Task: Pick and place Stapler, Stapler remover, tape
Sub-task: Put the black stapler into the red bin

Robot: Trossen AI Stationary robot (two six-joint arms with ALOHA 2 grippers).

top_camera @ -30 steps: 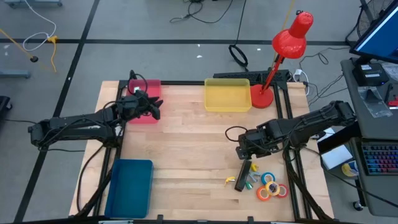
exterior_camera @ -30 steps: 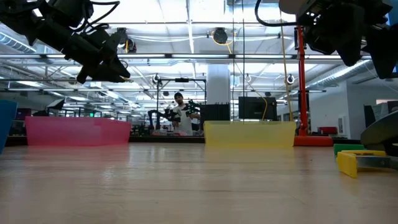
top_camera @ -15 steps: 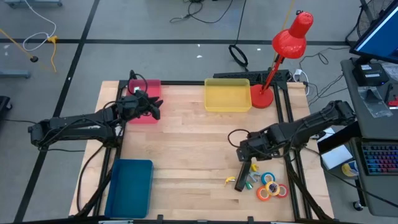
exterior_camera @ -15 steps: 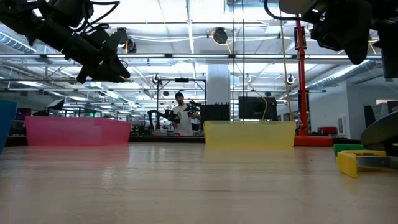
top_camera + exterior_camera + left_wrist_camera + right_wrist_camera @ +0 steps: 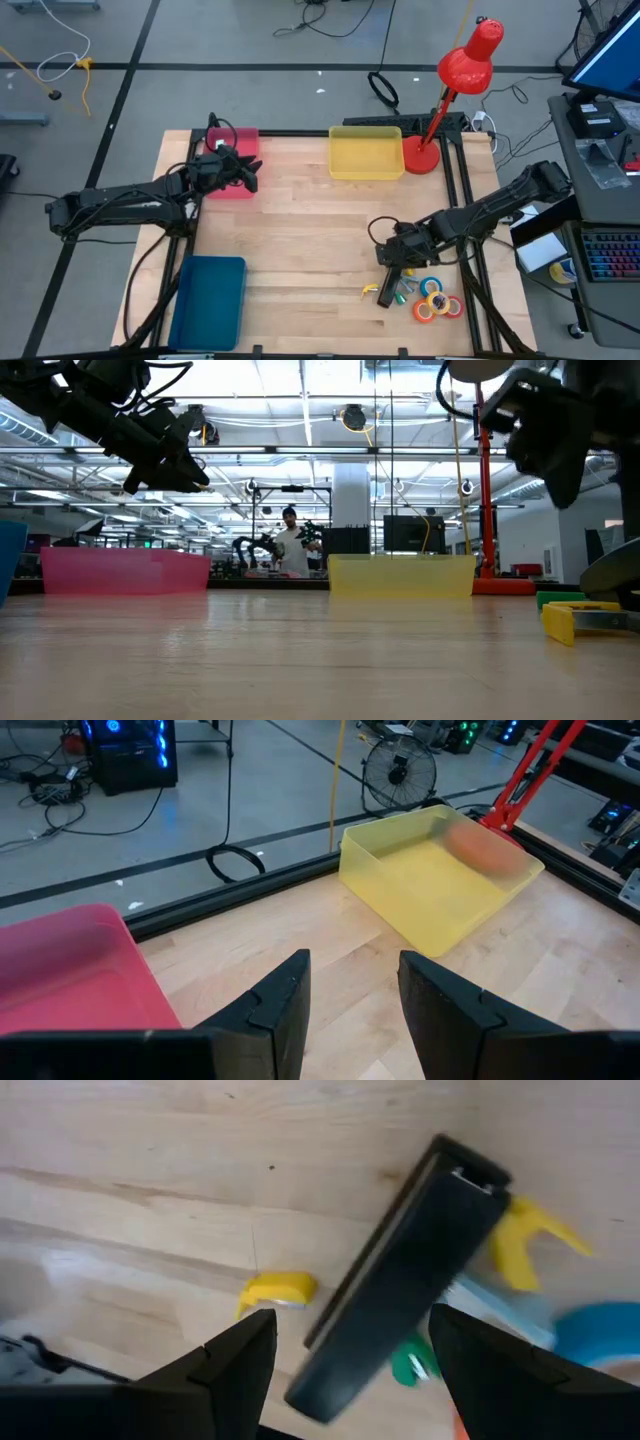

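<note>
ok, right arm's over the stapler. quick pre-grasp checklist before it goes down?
1. Right gripper open: ok, fingers spread in its wrist view.
2. Black stapler between the fingers: ok, centred but lying diagonally.
3. Nothing held yet: ok.
4. Clutter beside the stapler: not ok, small yellow piece, green bit and tape rolls lie close.
5. Yellow tray free: ok, the blurred orange shape in the left wrist view is the red lamp's base seen through the tray's wall.
6. Left gripper out of the way: ok, over the pink tray.

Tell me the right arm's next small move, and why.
Probably lower straight down and close on the stapler. The right gripper is open, its fingers on either side of the stapler's black body, above it and not yet gripping. The left gripper waits open by the pink tray.
</note>
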